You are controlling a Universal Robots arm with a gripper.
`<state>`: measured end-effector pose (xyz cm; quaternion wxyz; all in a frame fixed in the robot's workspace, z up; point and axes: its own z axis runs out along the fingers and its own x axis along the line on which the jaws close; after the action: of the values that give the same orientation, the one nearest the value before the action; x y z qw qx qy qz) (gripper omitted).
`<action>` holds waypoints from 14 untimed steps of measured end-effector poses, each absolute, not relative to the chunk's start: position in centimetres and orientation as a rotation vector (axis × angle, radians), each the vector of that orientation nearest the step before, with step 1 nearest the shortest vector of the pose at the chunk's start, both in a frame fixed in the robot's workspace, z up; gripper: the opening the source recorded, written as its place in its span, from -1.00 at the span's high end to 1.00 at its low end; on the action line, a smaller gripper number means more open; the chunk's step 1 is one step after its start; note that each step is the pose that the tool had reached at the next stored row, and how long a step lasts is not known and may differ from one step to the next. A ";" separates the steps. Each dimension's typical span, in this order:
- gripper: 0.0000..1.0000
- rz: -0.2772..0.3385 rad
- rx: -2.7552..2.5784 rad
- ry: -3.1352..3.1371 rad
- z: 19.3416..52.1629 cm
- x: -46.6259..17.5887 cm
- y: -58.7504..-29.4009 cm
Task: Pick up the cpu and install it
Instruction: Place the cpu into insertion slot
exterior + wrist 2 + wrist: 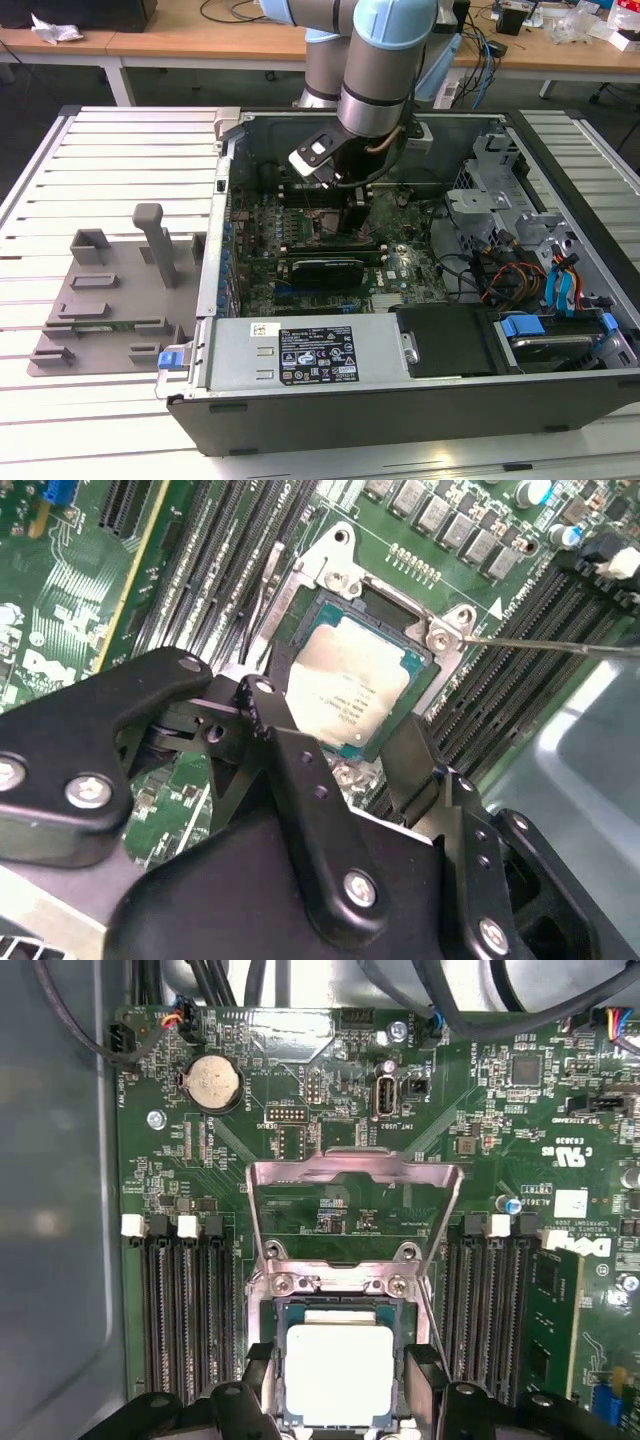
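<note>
Noted cpu (340,1375) seated in socket (338,1304) (frame (355,1170) raised, unlatched). Found gripper (341,1362) jaws released, straddling cpu, apparently clear. Judged placement done; clamping left.

arm (385,60) reaching steeply down, pincer (340,1365) pointing down, spread open

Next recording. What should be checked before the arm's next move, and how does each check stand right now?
1. cpu lies inside the socket: ok.
2. cpu looks level in both wrist views: ok.
3. Claw open, fingers astride the cpu without pinching it: ok.
4. Load plate raised, clear of the claw: ok.
5. cpu's corner mark matched to the socket: cannot tell.
</note>
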<state>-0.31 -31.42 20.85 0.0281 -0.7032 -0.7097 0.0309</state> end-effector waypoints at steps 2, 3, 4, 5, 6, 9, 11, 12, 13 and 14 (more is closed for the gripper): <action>-0.26 0.091 -2.169 -2.189 21.3 -0.3 -31.4; -0.26 0.089 -2.168 -2.188 21.6 -0.3 -31.4; -0.26 0.088 -2.167 -2.188 22.0 -0.3 -31.4; -0.23 0.087 -2.167 -2.187 22.4 -0.3 -31.4; -0.10 0.086 -2.167 -2.187 22.8 -0.3 -31.4; 0.15 0.084 -2.166 -2.186 23.4 -0.3 -31.4; 0.39 0.084 -2.165 -2.186 23.8 -0.3 -31.4; 0.51 0.083 -2.165 -2.186 24.2 -0.3 -31.4; 0.63 0.083 -2.165 -2.186 24.5 -0.3 -31.4; 0.76 0.083 -2.165 -2.186 24.7 -0.3 -31.4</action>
<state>-0.30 -31.41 24.68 0.0318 -0.7031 -0.7099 0.0271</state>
